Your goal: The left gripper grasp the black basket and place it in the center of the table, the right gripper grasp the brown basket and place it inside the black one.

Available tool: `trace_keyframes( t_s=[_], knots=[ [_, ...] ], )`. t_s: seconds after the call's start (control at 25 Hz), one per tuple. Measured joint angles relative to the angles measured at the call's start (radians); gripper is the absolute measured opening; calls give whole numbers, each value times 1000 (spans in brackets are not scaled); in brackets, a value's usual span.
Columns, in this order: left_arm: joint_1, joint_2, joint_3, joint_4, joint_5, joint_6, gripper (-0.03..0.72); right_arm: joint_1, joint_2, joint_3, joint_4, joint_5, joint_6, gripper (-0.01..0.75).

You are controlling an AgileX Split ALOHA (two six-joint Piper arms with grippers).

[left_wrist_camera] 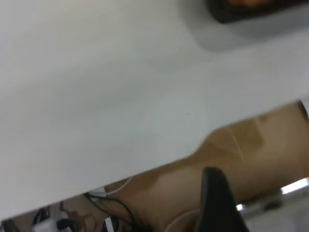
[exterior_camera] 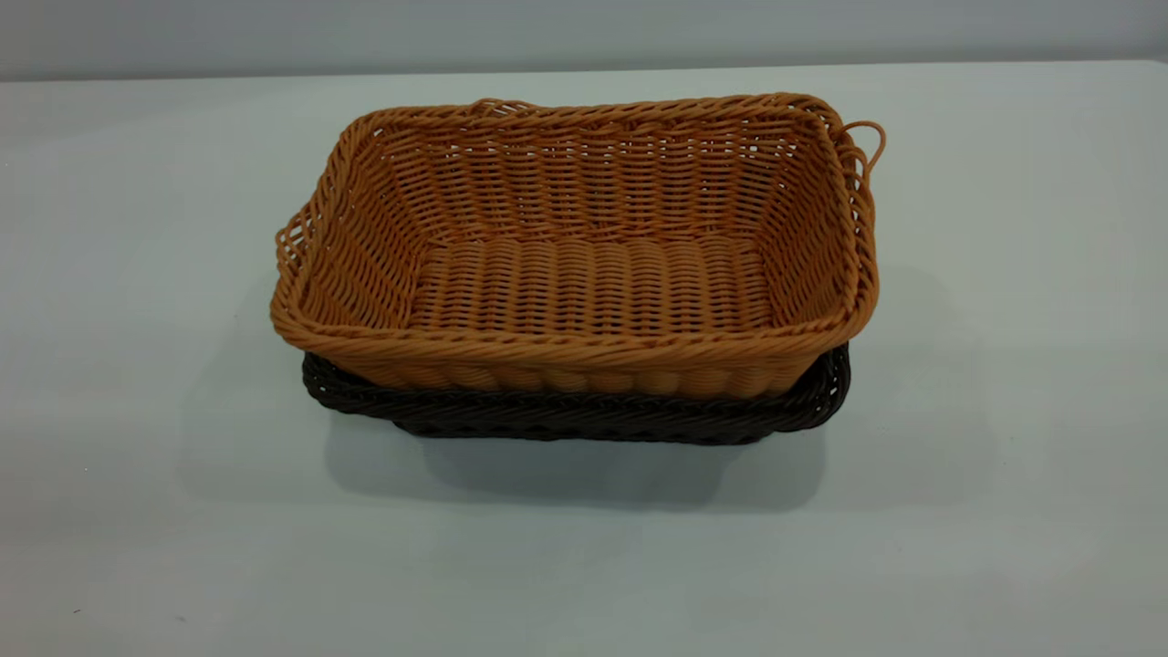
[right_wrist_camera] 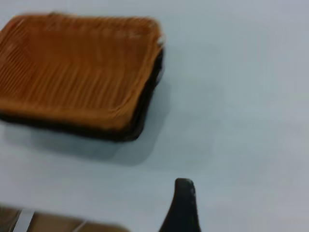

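Observation:
The brown basket [exterior_camera: 584, 246] sits nested inside the black basket [exterior_camera: 584, 415] at the middle of the table [exterior_camera: 146, 274]. Only the black basket's rim and lower wall show beneath it. Neither gripper shows in the exterior view. In the left wrist view a black part of the left gripper [left_wrist_camera: 217, 205] hangs past the table's edge, far from the black basket's corner [left_wrist_camera: 251, 12]. In the right wrist view a black part of the right gripper [right_wrist_camera: 183, 208] is above bare table, well away from the stacked brown basket [right_wrist_camera: 77, 67] and black basket [right_wrist_camera: 145, 106]. Neither gripper holds anything.
The table's edge [left_wrist_camera: 159, 166] runs across the left wrist view, with a brown floor and loose cables [left_wrist_camera: 113, 205] beyond it. A pale wall stands behind the table's far edge [exterior_camera: 584, 68].

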Motion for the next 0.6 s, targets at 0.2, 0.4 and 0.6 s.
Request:
trace_keyframes(
  t_s=[0.2,0.4,0.6],
  knots=[
    [221,-107,0,0,1,0,400,-57,-8,0,6,-1,0,568],
    [320,-239,0,0,6,0,400,-56,-8,0,10,-1,0,568],
    [325,-248,0,0,8,0,400,-56,-8,0,10,-1,0,568]
  ],
)
